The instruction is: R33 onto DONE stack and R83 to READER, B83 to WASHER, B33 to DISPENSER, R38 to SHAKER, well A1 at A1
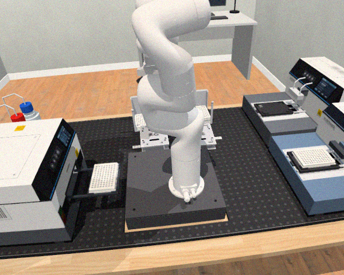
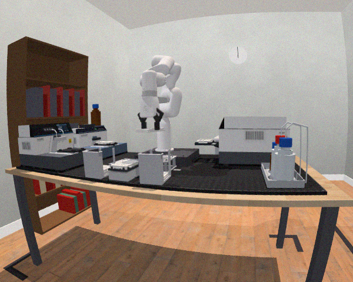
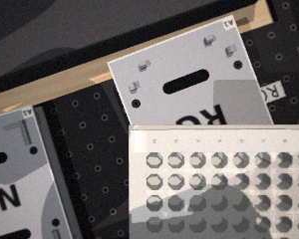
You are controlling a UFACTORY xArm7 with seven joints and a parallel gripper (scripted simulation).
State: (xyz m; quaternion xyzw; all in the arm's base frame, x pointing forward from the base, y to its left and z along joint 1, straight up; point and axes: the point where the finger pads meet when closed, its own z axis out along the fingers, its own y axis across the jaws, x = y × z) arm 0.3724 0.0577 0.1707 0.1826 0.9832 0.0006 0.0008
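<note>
My gripper [image 2: 149,126] is shut on a white well plate [image 2: 149,130] [image 3: 219,189] and holds it level, high above the deck, in front of the arm. I cannot read its label. In the wrist view the plate fills the lower right, and below it lie the grey RG nest [image 3: 189,55] and, at the left, nest N6 [image 3: 12,149]. In the top view the arm hides the gripper. Another plate [image 1: 103,177] [image 2: 205,140] sits on the tray of the big white instrument. A third plate [image 1: 313,157] [image 2: 105,142] sits on the blue instrument.
The grey instrument's black nest [image 1: 273,108] [image 2: 70,149] is bare. Two white stack racks [image 2: 93,162] [image 2: 152,168] stand at the deck's edge, with a low unit carrying a plate [image 2: 123,165] between them. Bottles [image 2: 283,160] stand in a tray.
</note>
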